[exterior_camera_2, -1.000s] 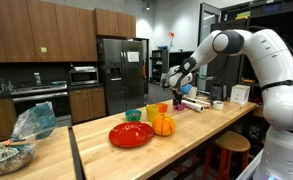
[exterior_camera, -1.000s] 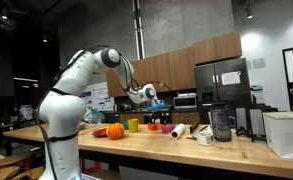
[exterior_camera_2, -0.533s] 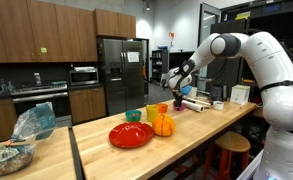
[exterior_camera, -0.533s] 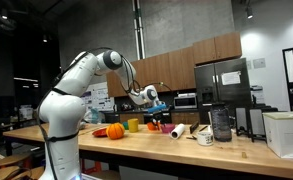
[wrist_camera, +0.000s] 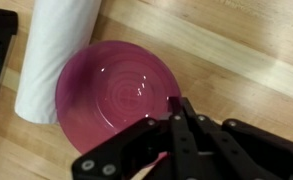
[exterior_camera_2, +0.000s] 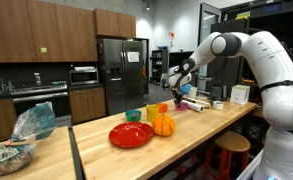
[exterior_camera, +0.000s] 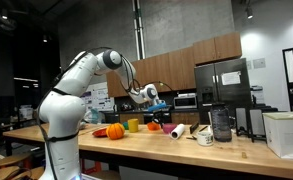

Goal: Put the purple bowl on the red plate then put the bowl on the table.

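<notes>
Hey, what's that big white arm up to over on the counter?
A white robot arm reaches over the wooden table, its gripper at the rim of a small purple bowl. The bowl sits on the table beside a white roll. The fingers most likely pinch the rim. The red plate lies further along, bowl not yet on it.

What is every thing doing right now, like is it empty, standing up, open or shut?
Purple bowl: right way up, empty, on the table.
White roll: lying on its side beside the bowl.
Red plate: flat, empty.
Gripper: shut, most likely pinching the bowl's edge.
</notes>
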{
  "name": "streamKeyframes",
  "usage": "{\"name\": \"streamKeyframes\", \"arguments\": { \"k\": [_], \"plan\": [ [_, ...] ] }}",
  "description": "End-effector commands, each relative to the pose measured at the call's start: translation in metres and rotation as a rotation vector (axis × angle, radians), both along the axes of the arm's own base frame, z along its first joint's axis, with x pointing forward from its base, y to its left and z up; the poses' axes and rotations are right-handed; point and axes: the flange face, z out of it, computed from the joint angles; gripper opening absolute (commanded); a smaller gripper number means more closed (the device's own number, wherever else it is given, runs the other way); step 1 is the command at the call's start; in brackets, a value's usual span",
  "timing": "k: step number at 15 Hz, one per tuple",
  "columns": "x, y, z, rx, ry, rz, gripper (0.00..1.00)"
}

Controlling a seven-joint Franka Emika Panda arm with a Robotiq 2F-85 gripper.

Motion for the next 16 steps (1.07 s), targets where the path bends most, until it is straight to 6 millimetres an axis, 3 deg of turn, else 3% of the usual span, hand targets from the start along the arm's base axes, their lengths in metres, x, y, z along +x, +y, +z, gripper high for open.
{"name": "streamKeyframes", "arguments": {
  "k": [1,8,12,16],
  "plan": [
    [-0.009,0.0,0.028,0.006,-0.014,-0.023,0.01],
    [-0.024,0.022,0.085,0.01,-0.073,-0.008,0.01],
    [-0.039,0.059,0.123,0.028,-0.079,0.038,0.01],
    [-0.057,0.108,0.16,0.039,-0.091,0.118,0.01]
  ]
}}
